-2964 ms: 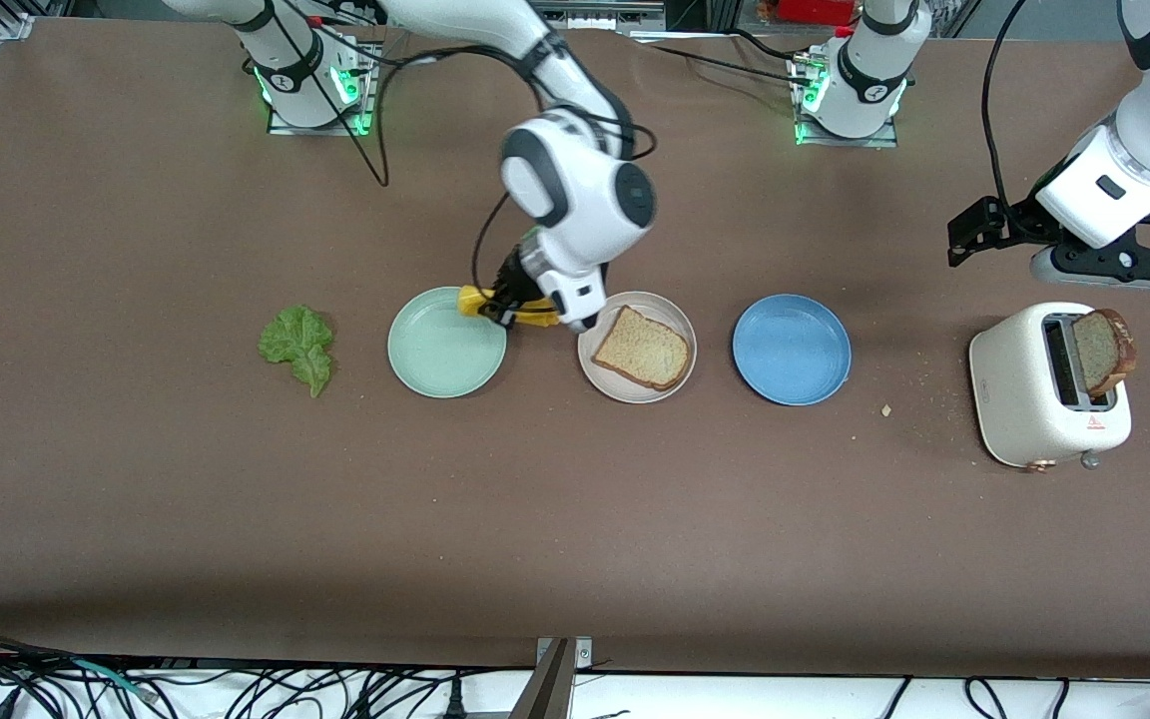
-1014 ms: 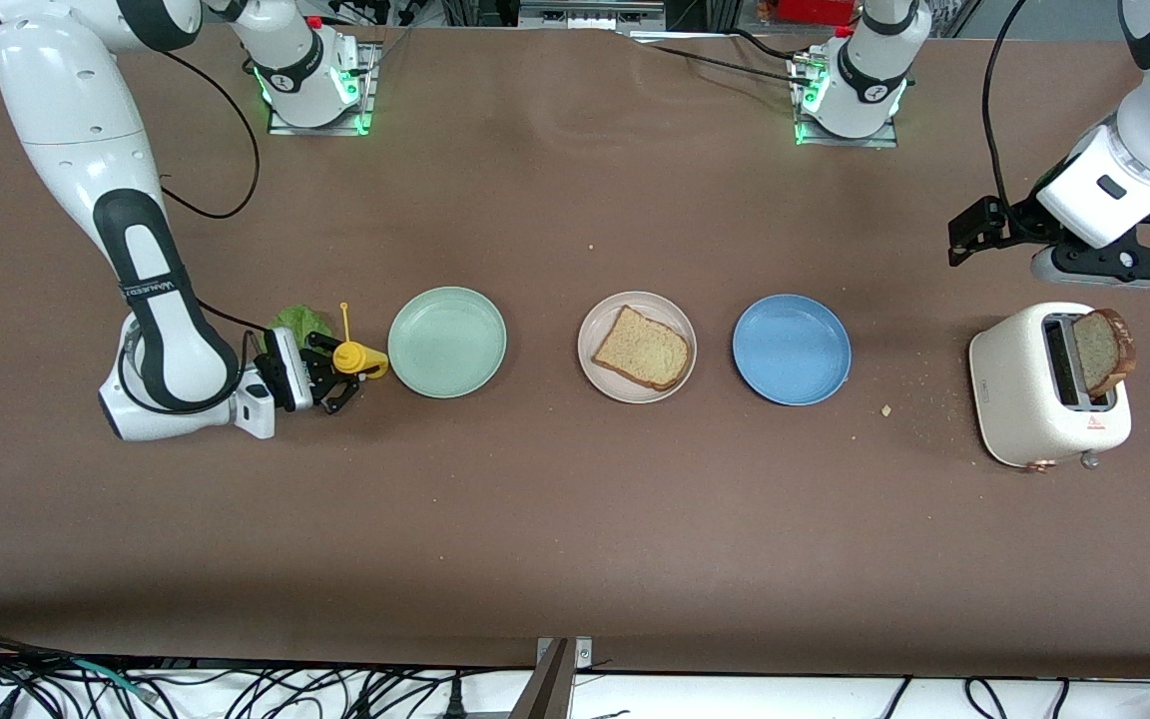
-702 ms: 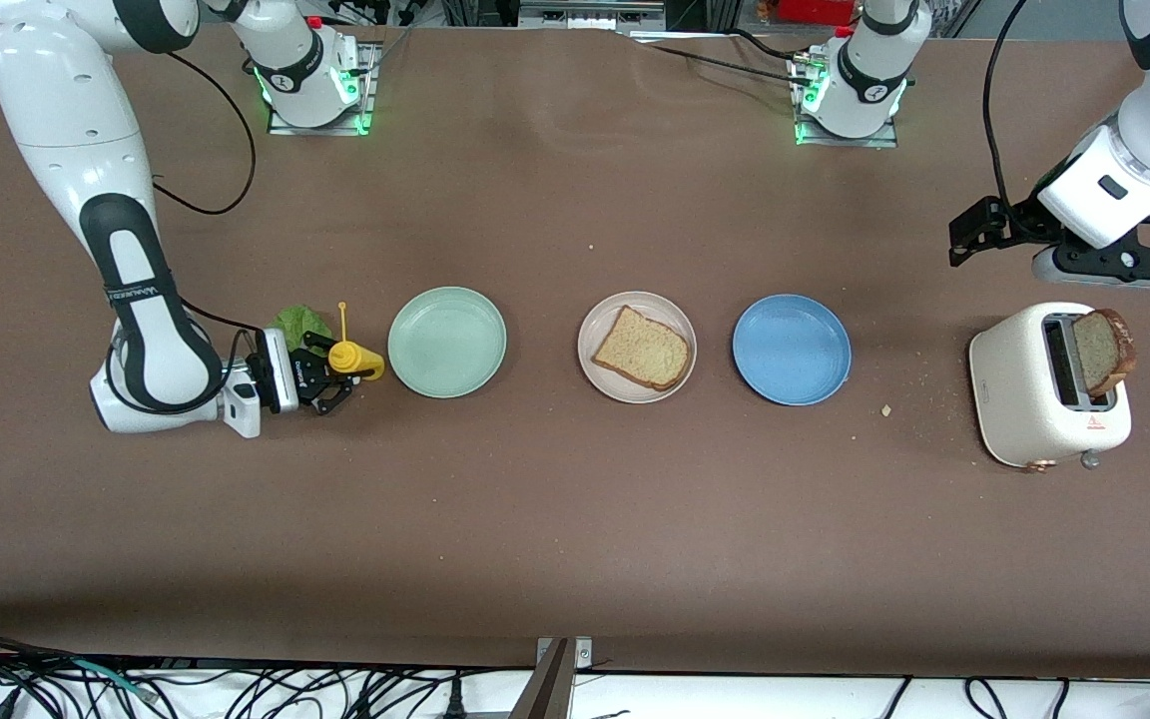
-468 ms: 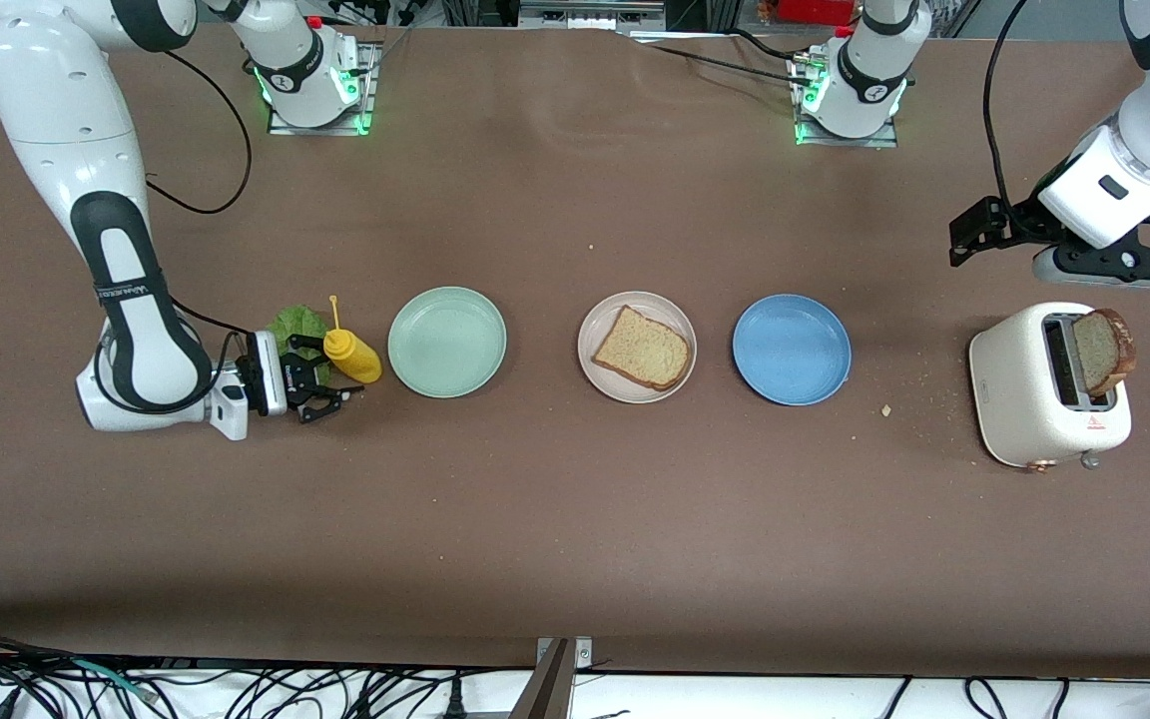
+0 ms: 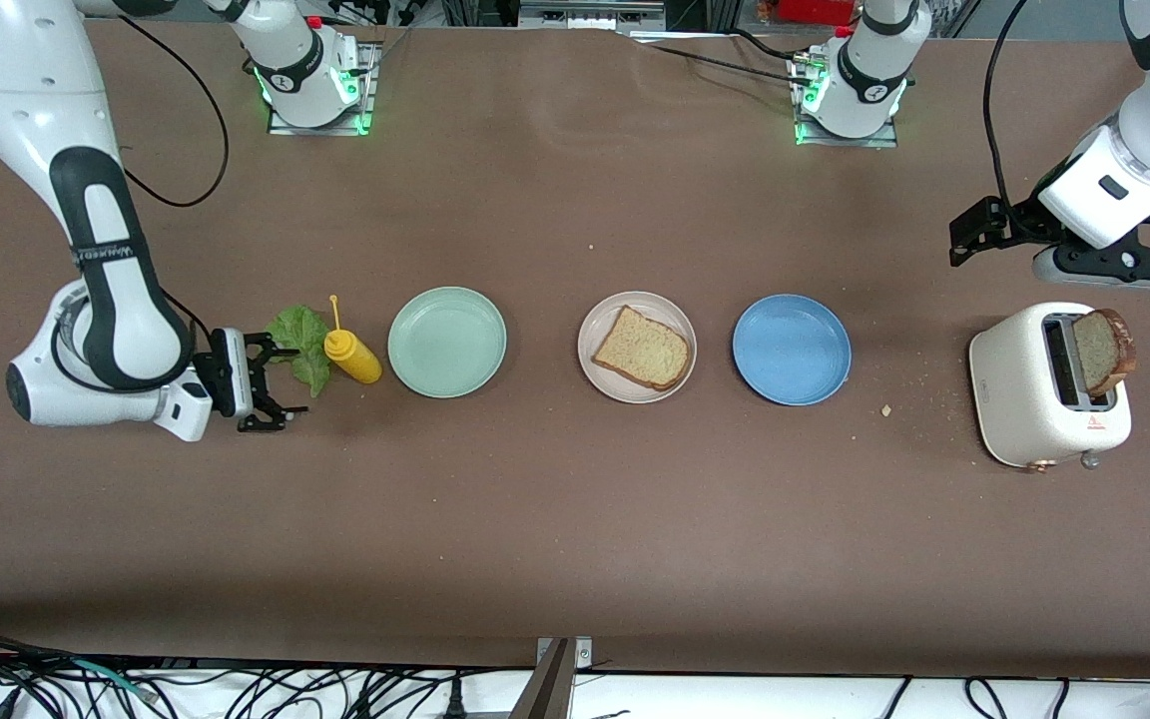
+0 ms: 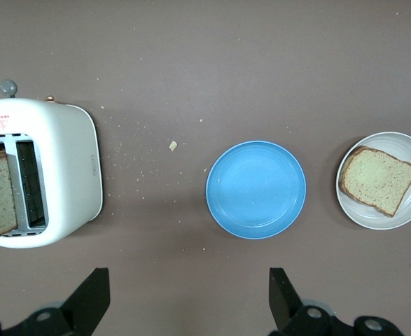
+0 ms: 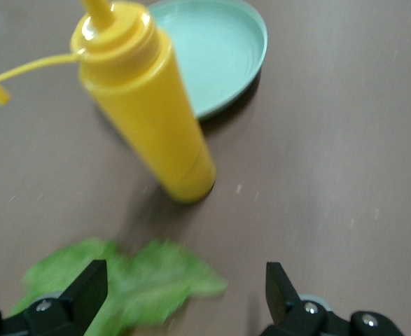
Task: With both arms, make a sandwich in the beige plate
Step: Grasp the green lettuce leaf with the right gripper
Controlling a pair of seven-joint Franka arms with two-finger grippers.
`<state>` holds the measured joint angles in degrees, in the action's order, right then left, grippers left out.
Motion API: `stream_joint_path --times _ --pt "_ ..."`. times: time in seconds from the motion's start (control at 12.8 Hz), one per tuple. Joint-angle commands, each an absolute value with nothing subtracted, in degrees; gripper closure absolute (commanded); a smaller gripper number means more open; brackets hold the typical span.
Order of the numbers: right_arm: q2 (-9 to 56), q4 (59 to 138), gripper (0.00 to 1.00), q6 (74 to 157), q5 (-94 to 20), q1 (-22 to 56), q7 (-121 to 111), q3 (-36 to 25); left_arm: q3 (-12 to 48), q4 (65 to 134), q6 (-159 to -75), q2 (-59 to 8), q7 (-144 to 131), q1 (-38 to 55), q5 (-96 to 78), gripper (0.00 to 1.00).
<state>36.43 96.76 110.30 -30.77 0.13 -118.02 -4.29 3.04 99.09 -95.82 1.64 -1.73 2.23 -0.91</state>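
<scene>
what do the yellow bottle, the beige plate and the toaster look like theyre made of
Yellow bottle: likely soft plastic; smooth, slightly glossy, with a thin flexible cap strap.
Beige plate: matte, possibly ceramic or melamine; no shine on its rim.
Toaster: cream shell, likely painted metal or plastic; smooth satin finish.

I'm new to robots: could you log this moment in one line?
right hand: open, beside yellow bottle and lettuce | left hand: open, above toaster | beige plate: one bread slice

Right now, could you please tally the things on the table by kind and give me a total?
Plates: 3, mint-green plate, beige plate, blue plate
Bread slices: 2, one on the beige plate, one in the toaster
Lettuce leaf: 1
Yellow squeeze bottle: 1
Toaster: 1
Total: 8
</scene>
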Motion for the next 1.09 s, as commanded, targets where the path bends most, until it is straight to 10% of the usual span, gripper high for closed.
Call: stream_joint_path --times 0.0,0.55,0.94,1.01 --pt "29.5 104.2 0.00 114.5 -24.9 0.8 -113.7 -4.7 2.7 97.9 -94.8 1.2 -0.6 2.3 -1.9 0.00" --pt "25.7 120.8 0.07 127.1 -25.6 0.4 -114.5 -5.9 2.7 98.0 -94.8 0.9 -0.9 0.4 -1.6 0.00" --pt "24.6 120.6 0.96 127.2 -25.6 0.4 -116.4 -5.9 2.7 98.0 -94.8 0.9 -0.9 0.4 -1.6 0.00" --pt "24.3 120.2 1.00 127.1 -25.5 0.4 -116.7 -5.8 2.7 98.0 -94.8 0.9 -0.9 0.4 -1.6 0.00"
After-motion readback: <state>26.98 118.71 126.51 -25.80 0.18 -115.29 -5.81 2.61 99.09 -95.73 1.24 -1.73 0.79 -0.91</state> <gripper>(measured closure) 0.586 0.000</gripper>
